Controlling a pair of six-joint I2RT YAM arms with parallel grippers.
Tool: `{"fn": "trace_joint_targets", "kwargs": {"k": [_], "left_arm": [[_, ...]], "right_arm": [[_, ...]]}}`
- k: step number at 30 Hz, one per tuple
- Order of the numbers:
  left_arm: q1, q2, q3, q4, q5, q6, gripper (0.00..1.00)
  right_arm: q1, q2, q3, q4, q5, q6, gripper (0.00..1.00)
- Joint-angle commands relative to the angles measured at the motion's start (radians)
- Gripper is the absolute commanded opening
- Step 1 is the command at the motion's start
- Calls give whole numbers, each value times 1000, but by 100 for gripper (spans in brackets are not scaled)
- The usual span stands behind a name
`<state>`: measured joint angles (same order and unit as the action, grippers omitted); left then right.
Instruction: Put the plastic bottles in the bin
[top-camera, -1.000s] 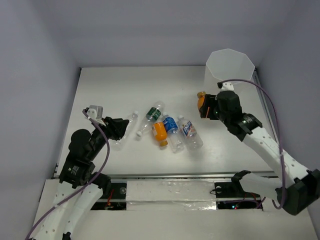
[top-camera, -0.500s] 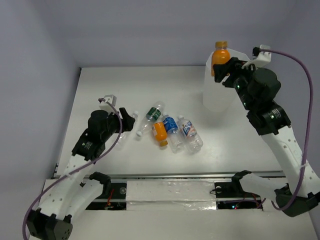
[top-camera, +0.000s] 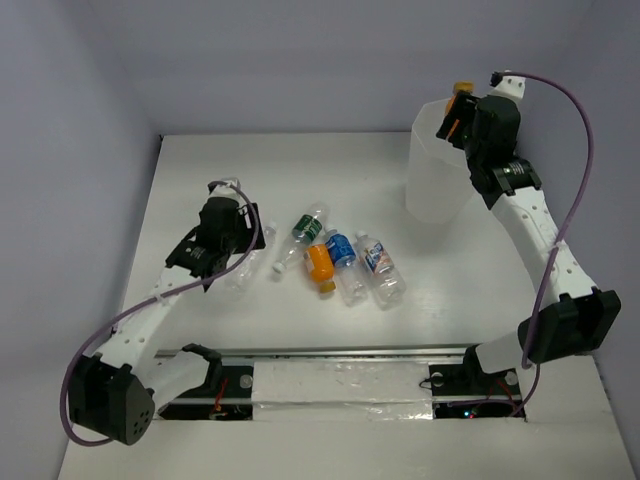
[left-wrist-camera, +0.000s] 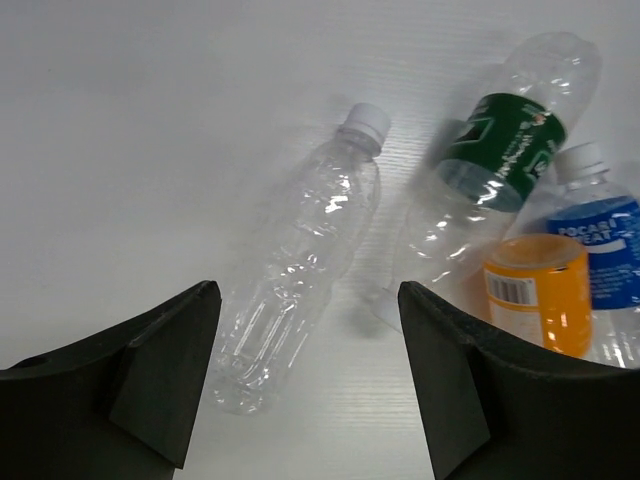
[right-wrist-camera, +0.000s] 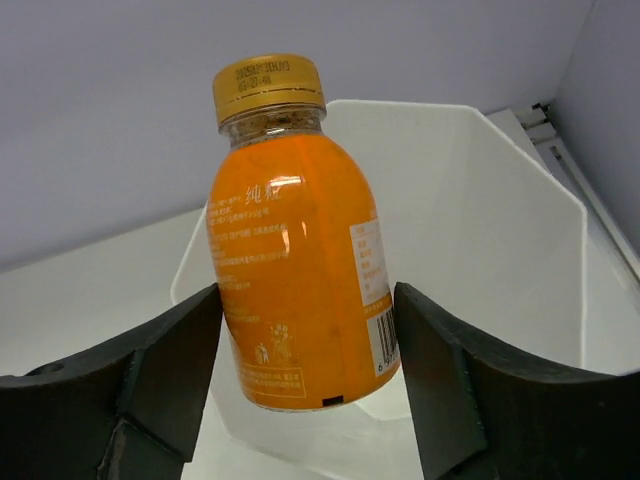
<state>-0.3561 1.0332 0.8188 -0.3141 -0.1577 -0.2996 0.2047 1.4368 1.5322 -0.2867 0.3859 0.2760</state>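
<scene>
My right fingers (right-wrist-camera: 160, 380) clamp orange bottle (right-wrist-camera: 295, 250) above bin (right-wrist-camera: 480, 220): centre over mouth, then release. My left fingers (left-wrist-camera: 150, 385) wide, empty, above clear bottle (left-wrist-camera: 300, 270).

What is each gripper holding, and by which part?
Right gripper holds the orange bottle by its lower body, over the bin; left gripper holds nothing.

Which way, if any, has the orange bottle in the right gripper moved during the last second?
Yes. In the top view the orange bottle went from low beside the bin up to above its rim.
</scene>
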Motion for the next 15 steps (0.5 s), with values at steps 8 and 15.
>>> {"fn": "trace_joint_targets", "kwargs": {"k": [8,15], "left_arm": [[-44,134,46,-46,-126,37,73],[-44,205,71,-59,-169,47,75]], "right_arm": [[-10,-130,-82,129,-27,38,98],[-1,-399,-336,274,-192,149,90]]}}
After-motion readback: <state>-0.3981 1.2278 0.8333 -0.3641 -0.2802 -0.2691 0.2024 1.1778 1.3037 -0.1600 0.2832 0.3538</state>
